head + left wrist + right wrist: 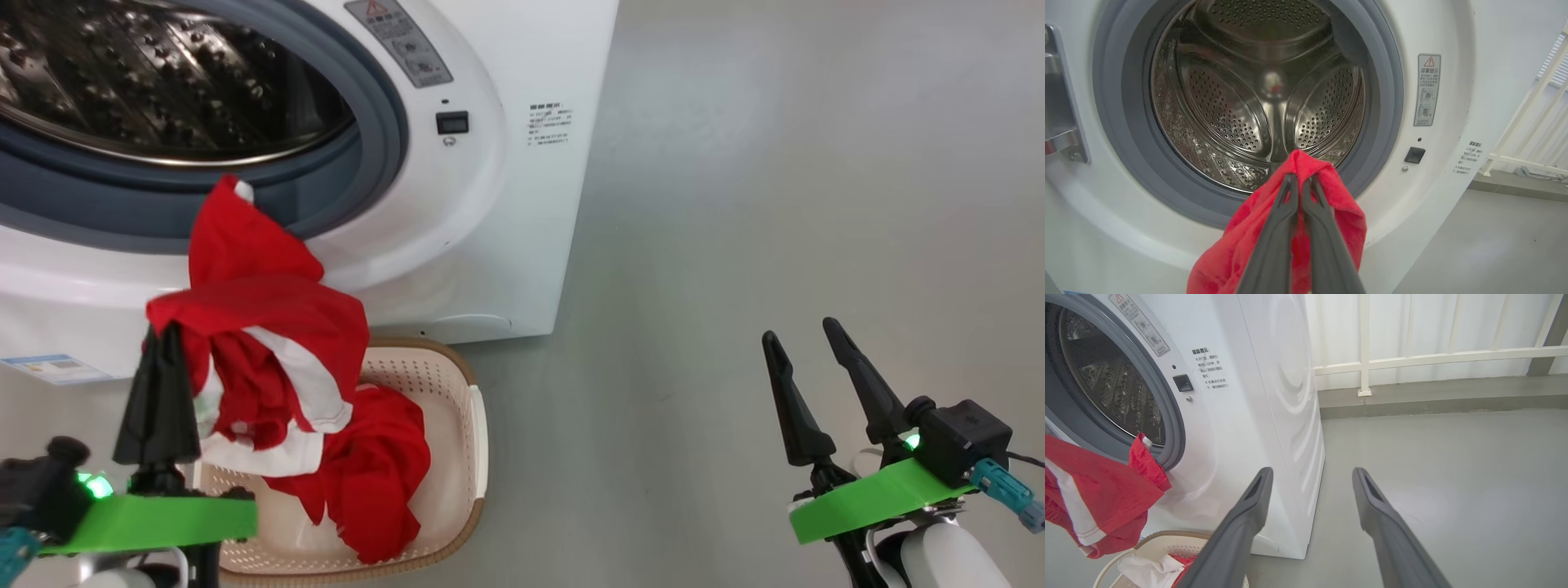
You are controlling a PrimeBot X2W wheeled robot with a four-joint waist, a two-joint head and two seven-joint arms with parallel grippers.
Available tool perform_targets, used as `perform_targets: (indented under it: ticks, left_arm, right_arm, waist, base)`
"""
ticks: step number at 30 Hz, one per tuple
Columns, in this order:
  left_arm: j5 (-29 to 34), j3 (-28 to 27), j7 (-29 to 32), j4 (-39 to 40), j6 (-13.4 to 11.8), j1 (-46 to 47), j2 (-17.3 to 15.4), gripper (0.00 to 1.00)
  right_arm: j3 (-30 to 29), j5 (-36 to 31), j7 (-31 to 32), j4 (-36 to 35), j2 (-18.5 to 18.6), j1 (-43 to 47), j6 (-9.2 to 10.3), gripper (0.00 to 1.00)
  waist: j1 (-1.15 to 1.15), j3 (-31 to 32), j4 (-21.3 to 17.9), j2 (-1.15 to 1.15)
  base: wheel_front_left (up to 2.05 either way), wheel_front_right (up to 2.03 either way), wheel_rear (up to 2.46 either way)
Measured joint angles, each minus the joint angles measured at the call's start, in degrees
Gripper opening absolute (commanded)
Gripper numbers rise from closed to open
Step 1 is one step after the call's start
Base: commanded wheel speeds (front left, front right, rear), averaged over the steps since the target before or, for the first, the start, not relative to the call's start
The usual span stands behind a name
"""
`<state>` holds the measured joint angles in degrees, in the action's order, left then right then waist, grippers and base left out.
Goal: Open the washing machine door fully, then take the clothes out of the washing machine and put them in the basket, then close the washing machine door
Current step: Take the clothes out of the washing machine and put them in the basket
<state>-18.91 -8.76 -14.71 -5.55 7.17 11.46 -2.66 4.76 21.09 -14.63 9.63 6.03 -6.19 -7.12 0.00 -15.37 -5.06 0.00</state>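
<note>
My left gripper (161, 333) is shut on a red garment with white trim (269, 359), which hangs from its fingers above the cream basket (478, 425). In the left wrist view the closed fingers (1300, 181) pinch the red cloth (1331, 196) in front of the steel drum (1241, 90). More red clothes (375, 482) lie in the basket. The white washing machine (506, 204) stands behind, its opening uncovered; the door is out of view. My right gripper (804, 333) hovers open over the floor at the lower right, holding nothing.
Bare grey floor (775, 163) stretches to the right of the machine. A white railing (1412, 359) runs along the back wall. A metal hinge bracket (1059, 134) sits left of the drum opening.
</note>
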Motion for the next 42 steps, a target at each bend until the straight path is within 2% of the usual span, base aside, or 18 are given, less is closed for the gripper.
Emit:
perform_targets:
  ticks: [7, 19, 32, 42]
  left_arm:
    - [3.79, 0.96, 0.0, -7.2, 0.0, 0.03, 0.19, 0.0]
    - [5.37, 1.67, 0.07, -24.09, 0.0, 5.18, -0.38, 0.0]
    - [9.2, 6.04, 0.07, -43.43, 0.0, 18.2, -4.56, 0.0]
    - [11.18, 7.73, 0.07, -54.97, 0.0, 25.93, -7.04, 0.0]
  right_arm:
    - [0.68, -0.2, 0.0, -0.35, -0.19, -1.93, 0.0, 1.0]
    - [1.47, -1.05, 0.0, -1.15, -1.0, -5.48, 0.0, 1.0]
    - [3.05, -1.1, -0.01, -1.97, -2.54, -10.84, 0.0, 1.0]
    - [3.86, -1.1, -0.01, -2.25, -2.79, -13.33, 0.0, 1.0]
  waist:
    - [0.0, -2.72, -0.46, 0.0]
    - [0.0, -9.42, -2.01, 0.0]
    - [0.0, -18.36, -3.22, 0.0]
    - [0.0, -23.56, -5.16, 0.0]
  base:
    - [0.0, 0.0, 0.0]
    - [0.0, 0.0, 0.0]
    - [0.0, 0.0, 0.0]
    - [0.0, 0.0, 0.0]
